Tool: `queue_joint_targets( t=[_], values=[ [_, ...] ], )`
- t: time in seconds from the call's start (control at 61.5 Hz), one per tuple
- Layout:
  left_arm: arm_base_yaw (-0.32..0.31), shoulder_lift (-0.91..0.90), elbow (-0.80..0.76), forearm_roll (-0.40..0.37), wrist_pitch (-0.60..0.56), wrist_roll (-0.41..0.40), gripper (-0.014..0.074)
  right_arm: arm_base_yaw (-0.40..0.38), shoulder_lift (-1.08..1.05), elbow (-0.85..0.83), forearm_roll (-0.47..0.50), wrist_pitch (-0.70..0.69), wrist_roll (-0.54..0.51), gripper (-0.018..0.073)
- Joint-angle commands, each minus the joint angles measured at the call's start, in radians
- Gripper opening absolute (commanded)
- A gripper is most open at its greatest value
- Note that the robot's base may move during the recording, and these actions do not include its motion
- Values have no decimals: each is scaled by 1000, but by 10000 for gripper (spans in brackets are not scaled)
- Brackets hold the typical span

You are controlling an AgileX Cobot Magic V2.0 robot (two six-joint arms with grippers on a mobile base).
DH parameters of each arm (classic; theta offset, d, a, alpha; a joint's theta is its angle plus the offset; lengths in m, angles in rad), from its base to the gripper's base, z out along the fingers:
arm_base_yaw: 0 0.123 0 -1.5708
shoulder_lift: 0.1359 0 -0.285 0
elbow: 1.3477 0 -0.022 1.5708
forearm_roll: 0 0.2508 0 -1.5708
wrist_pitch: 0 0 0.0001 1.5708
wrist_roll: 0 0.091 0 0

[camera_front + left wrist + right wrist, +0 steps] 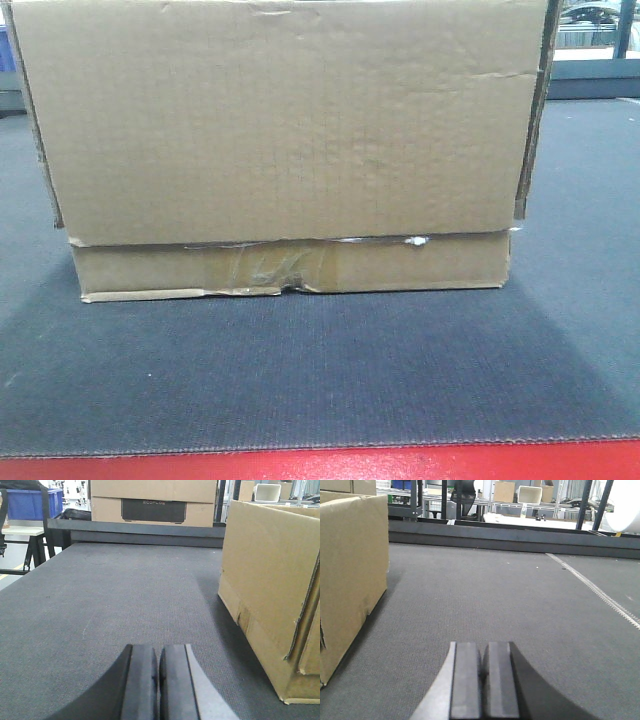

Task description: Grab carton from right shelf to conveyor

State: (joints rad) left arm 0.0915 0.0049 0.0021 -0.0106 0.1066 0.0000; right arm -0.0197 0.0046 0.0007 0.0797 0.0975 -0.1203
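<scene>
Carton [280, 140] sits flat on conveyor [320, 370], both grippers' jaws pressed together, empty, just beside it; risk: a careless retreat clips a side and skews it.

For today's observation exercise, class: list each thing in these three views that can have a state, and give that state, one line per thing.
carton: resting flat and upright on the belt, flaps open, crinkled tape on its lower seam, free of both grippers.
conveyor: bearing the carton; bare belt on both sides of it.
left gripper: shut, empty, low over the belt, left of the carton.
right gripper: shut, empty, low over the belt, right of the carton.
</scene>
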Motion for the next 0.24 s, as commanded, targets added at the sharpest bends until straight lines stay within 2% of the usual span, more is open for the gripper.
queue_joint_targets(
  t=[0.0, 0.228],
  values=[
    [2, -5, -2, -8, -20, 6, 15, -7, -5, -1, -3, -27, -3, -69],
    [2, -5, -2, -8, -20, 6, 15, -7, -5, -1, -3, -27, -3, -69]
  ],
)
